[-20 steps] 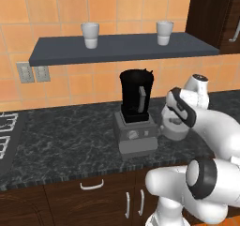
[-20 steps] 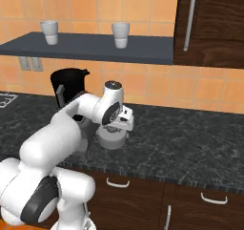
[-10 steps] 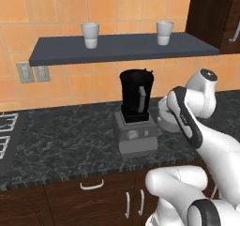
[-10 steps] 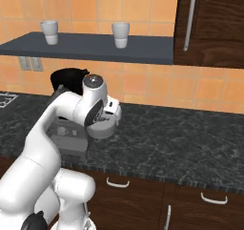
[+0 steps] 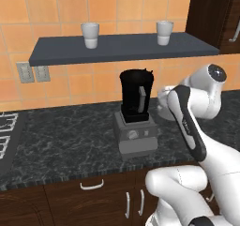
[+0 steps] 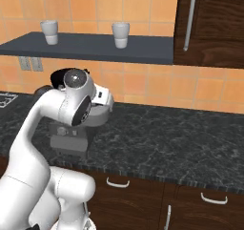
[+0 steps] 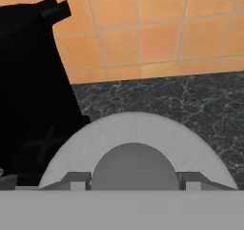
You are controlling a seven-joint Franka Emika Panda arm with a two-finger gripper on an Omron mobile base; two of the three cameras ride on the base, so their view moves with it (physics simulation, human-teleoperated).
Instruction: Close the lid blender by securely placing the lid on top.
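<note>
Fingers (image 7: 76, 179) clenched on the lid (image 7: 138, 133) by its central knob. Likely light, rigid, smooth-edged; knob is the sensible hold. Blender (image 7: 33, 90) just left of the fingertips.

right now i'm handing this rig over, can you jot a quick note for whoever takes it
Tool: shut on the lid, fingers either side of its centre knob, lid lifted off the counter.
Blender: on the counter below the shelf, jar top uncovered; the lid hangs just to its right, about mid-jar height.
Done: lid picked up.
Left: raise it over the jar, seat it on the rim, release.
</note>
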